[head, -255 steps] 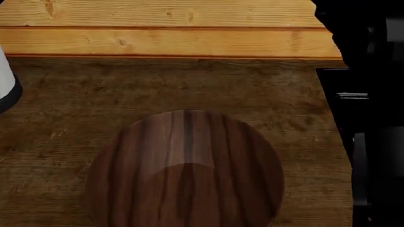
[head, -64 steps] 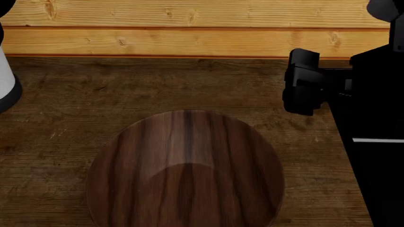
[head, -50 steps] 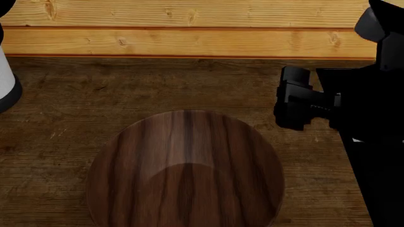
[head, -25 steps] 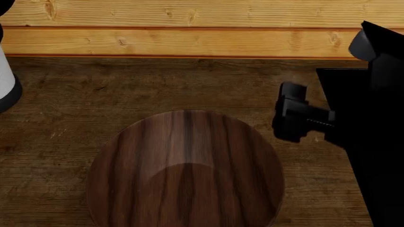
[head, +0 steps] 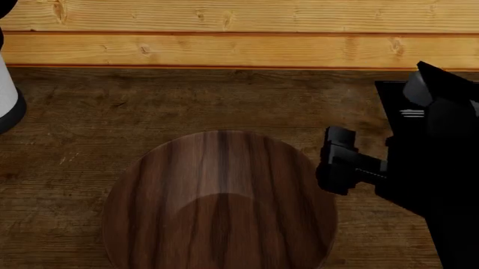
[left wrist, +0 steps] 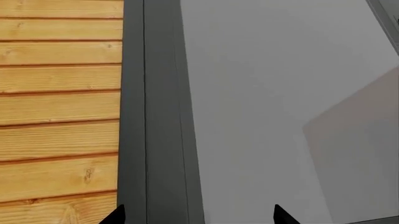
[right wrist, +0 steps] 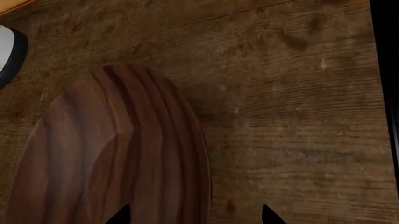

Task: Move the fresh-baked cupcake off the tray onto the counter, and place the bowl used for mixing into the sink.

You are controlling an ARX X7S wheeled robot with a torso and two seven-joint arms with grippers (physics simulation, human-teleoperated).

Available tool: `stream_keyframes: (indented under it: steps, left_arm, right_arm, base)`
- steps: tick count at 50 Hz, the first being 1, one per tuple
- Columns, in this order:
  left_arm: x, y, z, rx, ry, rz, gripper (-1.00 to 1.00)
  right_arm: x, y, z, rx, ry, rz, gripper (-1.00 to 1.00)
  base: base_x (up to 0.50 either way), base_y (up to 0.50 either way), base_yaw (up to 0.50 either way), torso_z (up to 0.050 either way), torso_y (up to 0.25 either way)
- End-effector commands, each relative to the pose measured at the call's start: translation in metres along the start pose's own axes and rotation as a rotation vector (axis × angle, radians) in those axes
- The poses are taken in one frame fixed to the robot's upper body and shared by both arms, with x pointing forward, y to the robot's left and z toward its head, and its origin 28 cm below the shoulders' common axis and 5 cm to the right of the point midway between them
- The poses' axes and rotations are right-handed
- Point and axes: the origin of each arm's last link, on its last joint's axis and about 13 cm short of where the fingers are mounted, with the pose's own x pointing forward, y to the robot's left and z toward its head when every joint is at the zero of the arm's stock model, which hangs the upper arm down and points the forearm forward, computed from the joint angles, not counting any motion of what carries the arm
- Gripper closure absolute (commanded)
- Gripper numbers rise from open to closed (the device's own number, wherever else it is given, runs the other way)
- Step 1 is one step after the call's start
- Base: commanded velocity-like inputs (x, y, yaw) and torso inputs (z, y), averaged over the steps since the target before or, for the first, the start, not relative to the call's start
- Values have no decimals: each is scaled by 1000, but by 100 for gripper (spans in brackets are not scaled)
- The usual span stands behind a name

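The wooden bowl (head: 221, 202) stands on the dark plank counter (head: 112, 123) in the lower middle of the head view. My right gripper (head: 335, 161) hangs just off the bowl's right rim. In the right wrist view the gripper (right wrist: 194, 217) is open: one fingertip (right wrist: 119, 215) is over the bowl (right wrist: 112, 154), the other over bare counter (right wrist: 293, 121), with the rim between them. My left gripper (left wrist: 197, 216) is open on nothing, facing a grey panel (left wrist: 262, 107). The sink (head: 394, 101) shows as a black edge at the right. Cupcake and tray are out of view.
A white cylinder with a dark base (head: 6, 98) stands at the counter's left edge. Pale pine wall boards (head: 224, 33) run behind the counter. The sink's black edge (right wrist: 393, 93) runs along one side of the right wrist view.
My right arm has come in from the upper right and moved down and left, from over the sink edge to just beside the bowl's right rim. The bowl has not moved.
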Motion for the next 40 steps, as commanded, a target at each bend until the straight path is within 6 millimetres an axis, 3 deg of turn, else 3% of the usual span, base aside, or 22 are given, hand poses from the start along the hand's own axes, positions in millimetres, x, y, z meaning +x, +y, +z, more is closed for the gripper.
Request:
stream_keyframes:
  steps: [1, 15, 40]
  left_arm:
    - [0, 0, 0, 0, -1, -2, -100]
    - [0, 0, 0, -2, -2, -2, -100]
    - [0, 0, 1, -6, -5, -1, -100]
  right_arm:
    - [13, -7, -13, 32, 50, 17, -100]
    - [19, -10, -16, 54, 66, 15, -100]
    - [48, -18, -25, 84, 78, 24, -100]
  base:
    - [0, 0, 0, 0, 0]
    - [0, 0, 0, 0, 0]
    - [0, 0, 0, 0, 0]
